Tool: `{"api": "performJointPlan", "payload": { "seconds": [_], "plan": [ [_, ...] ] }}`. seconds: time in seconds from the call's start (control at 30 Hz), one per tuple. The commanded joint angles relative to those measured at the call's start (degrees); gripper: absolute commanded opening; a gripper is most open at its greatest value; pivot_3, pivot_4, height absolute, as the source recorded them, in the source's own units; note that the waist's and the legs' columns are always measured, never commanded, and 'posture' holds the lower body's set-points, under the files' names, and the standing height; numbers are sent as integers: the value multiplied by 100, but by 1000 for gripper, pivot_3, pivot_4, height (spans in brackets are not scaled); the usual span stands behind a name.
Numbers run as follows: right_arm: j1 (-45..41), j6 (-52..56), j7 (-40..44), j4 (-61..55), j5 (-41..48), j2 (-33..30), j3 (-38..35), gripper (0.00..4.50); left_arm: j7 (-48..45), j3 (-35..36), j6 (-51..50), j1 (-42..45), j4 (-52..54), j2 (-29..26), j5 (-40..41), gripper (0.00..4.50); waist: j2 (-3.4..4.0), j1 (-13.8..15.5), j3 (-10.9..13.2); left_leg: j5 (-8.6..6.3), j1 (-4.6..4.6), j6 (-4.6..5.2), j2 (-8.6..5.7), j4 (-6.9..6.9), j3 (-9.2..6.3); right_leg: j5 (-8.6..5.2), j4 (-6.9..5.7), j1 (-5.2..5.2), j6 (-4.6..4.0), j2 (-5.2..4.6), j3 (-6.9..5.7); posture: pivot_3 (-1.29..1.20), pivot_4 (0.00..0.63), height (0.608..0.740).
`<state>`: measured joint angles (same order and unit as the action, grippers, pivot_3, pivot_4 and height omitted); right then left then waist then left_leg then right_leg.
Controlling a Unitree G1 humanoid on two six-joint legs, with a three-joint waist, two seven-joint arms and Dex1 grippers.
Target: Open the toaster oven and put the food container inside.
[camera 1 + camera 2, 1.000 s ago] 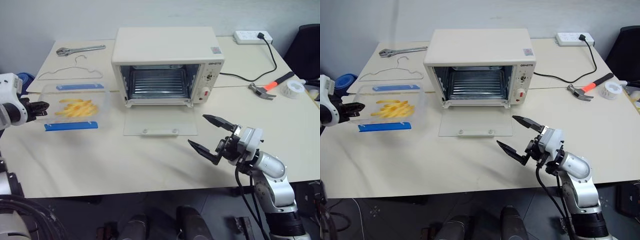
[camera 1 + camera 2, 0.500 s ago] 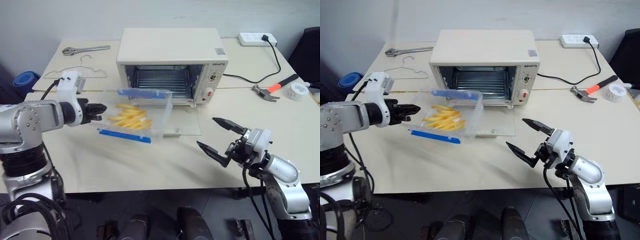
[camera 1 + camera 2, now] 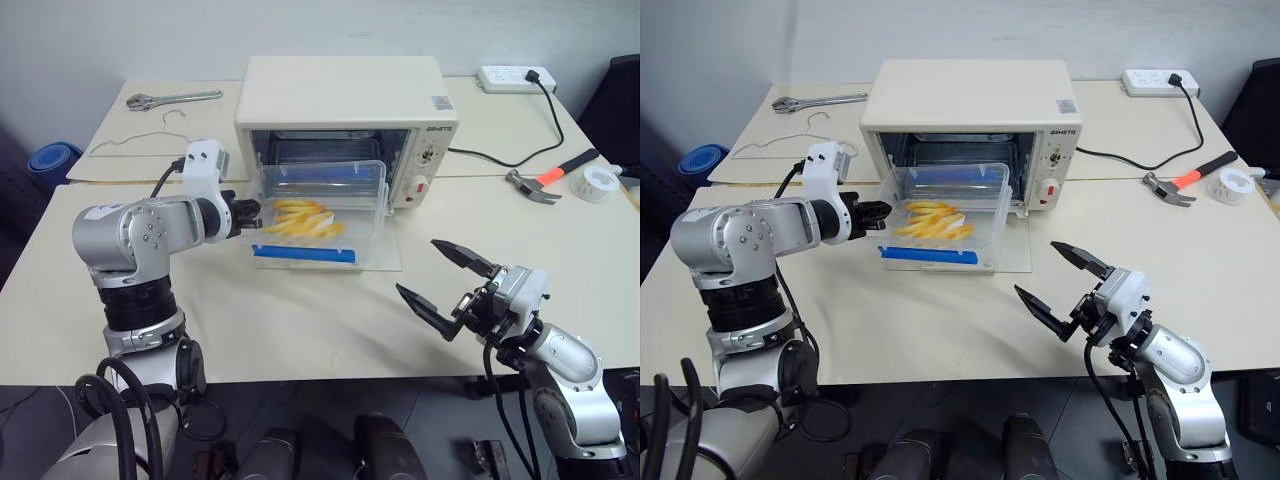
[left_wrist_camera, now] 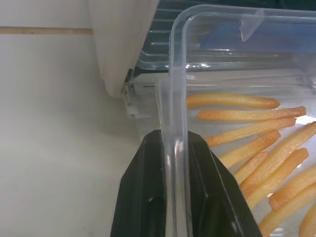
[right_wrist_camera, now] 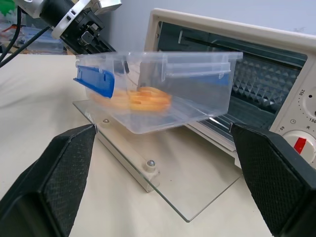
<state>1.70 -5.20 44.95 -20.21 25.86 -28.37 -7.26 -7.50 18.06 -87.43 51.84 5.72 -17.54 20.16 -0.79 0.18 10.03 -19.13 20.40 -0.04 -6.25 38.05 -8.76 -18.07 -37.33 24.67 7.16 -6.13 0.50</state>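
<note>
Container (image 3: pixel 318 205), pinched by its rim in the left gripper (image 3: pixel 246 212), is held above the lowered door (image 3: pixel 385 262) at the oven (image 3: pixel 345 95) mouth, apparently not yet inside, while the right gripper (image 3: pixel 448 285) is spread empty.

The cream-topped table (image 3: pixel 300 320) carries a cream-white boxy toaster oven (image 3: pixel 345 95), steel wrench (image 3: pixel 172 98), wire hanger (image 3: pixel 140 142), orange-handled hammer (image 3: pixel 545 180), tape roll (image 3: pixel 598 179) and white power strip (image 3: pixel 515 75).
</note>
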Motion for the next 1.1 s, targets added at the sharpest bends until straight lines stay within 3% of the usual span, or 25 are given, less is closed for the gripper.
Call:
{"api": "performJointPlan", "payload": {
  "seconds": [0.03,0.17,0.3,0.43,0.5,0.6,0.7,0.83,0.93,1.1],
  "plan": [
    [70,-185,-45,-215,57,48,-159,4500,-48,-58,335,134,-15,40,-9,1680,0,14,0,0,0,0,-1,1,0,0,0,-1,0,0,0,0,150,740],
    [127,-161,-59,-214,181,-9,-291,4500,-182,21,618,109,-70,4,84,2766,0,39,0,0,-1,0,0,2,0,0,-1,-1,0,0,0,0,150,740],
    [149,155,-81,-441,394,-166,-391,4500,-871,232,1141,-16,97,-247,538,2766,0,44,0,0,-1,0,1,3,1,0,0,-1,0,0,0,0,150,740],
    [271,1130,-63,-1011,1022,-590,-410,4500,-2805,90,2320,-583,74,-1611,975,2766,4,-67,1,-4,-2,-7,12,-4,8,-1,-4,7,-2,5,6,0,150,740],
    [347,1545,-10,-1202,1182,-822,-326,4113,-3557,-50,2989,-859,-114,-2134,973,2802,6,-53,1,-7,-5,-12,20,-8,6,-5,-1,7,-10,14,4,0,150,740],
    [349,2157,99,-1408,948,-1248,169,3270,-5107,-305,4629,-1508,-500,-2849,737,2203,10,-6,-1,-8,-5,-12,21,-4,-5,-4,17,-7,-17,16,-1,0,150,740],
    [65,2429,17,-1347,518,-1210,870,2303,-6309,-884,5998,-2310,-774,-3329,350,1356,12,16,-1,-8,-7,-8,24,-5,-7,2,41,-21,-27,12,-4,0,150,740],
    [-486,2472,-167,-883,-159,-788,1700,930,-6420,-1129,6518,-2816,-790,-2914,442,82,13,105,3,-8,1,-4,23,-1,-14,3,44,-20,-28,7,1,0,150,740],
    [-897,2367,-331,-377,-597,-418,2001,29,-6108,-1302,6706,-2860,-708,-2488,356,0,9,135,1,-8,3,-2,18,4,-18,6,43,-21,-24,7,0,0,150,740],
    [-1690,2122,-609,411,-1011,9,1855,29,-5162,-1425,6679,-2655,-781,-1770,199,0,9,110,1,-8,4,0,16,3,-10,9,35,-13,-20,10,-6,0,150,740]
  ]
}}
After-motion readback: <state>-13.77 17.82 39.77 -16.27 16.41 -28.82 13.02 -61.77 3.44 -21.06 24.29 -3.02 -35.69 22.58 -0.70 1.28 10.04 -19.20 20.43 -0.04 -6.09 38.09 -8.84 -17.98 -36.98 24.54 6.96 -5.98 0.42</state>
